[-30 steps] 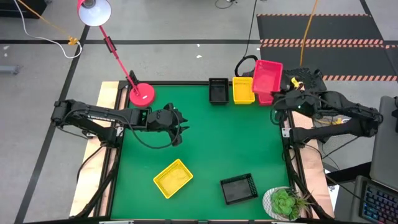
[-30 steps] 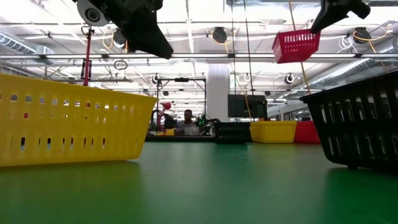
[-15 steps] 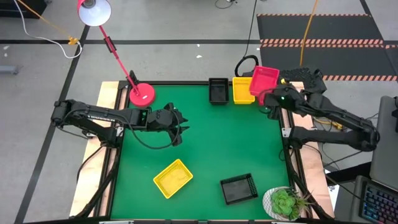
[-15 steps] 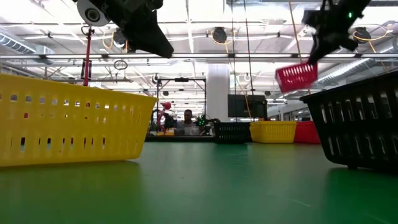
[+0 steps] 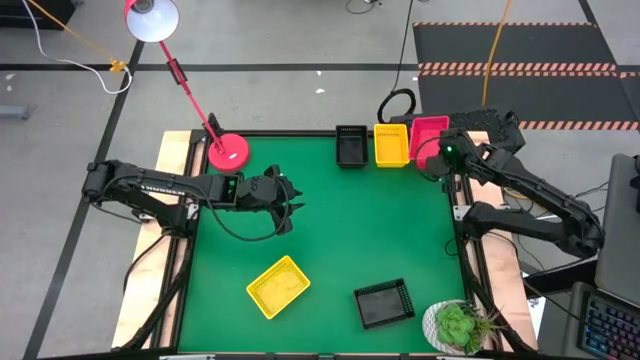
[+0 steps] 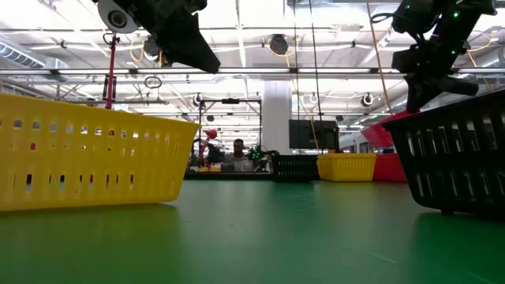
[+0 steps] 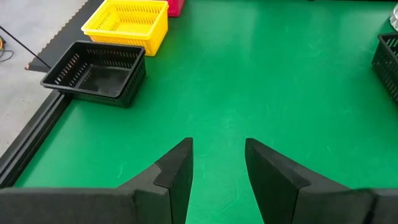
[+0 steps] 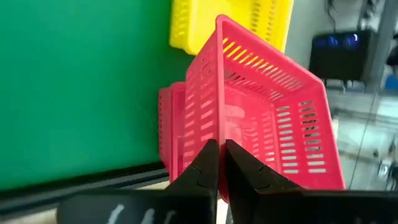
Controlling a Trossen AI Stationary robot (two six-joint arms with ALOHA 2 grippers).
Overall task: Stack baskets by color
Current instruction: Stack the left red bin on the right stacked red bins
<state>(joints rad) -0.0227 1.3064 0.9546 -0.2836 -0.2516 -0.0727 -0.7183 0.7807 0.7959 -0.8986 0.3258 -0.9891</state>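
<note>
At the table's far right corner my right gripper (image 5: 441,153) is shut on a red basket (image 8: 267,106), which hangs tilted just above another red basket (image 8: 166,134) standing on the green table. To their left along the far edge stand a yellow basket (image 5: 391,145) and a black basket (image 5: 351,146). A second yellow basket (image 5: 278,286) and a second black basket (image 5: 384,302) rest near the front edge. My left gripper (image 5: 291,206) hangs open above the table's left middle, with nothing between its fingers (image 7: 180,168). My right gripper pinches one side wall of the red basket at its rim (image 8: 218,134), one finger outside and one inside. The fingers slant down at it from the table's right side. The basket is lifted clear and tilted, its opening turned toward the gripper, above the lower red basket.
A red lamp stands on its round base (image 5: 228,152) at the far left corner. A potted plant (image 5: 458,325) sits at the near right corner. The green middle of the table (image 5: 370,225) is open room.
My right gripper has come down and swung toward the far edge with the red basket, rolling as it went. The basket has sunk from high above the table to just over the red basket at the far right corner and has tipped further.
</note>
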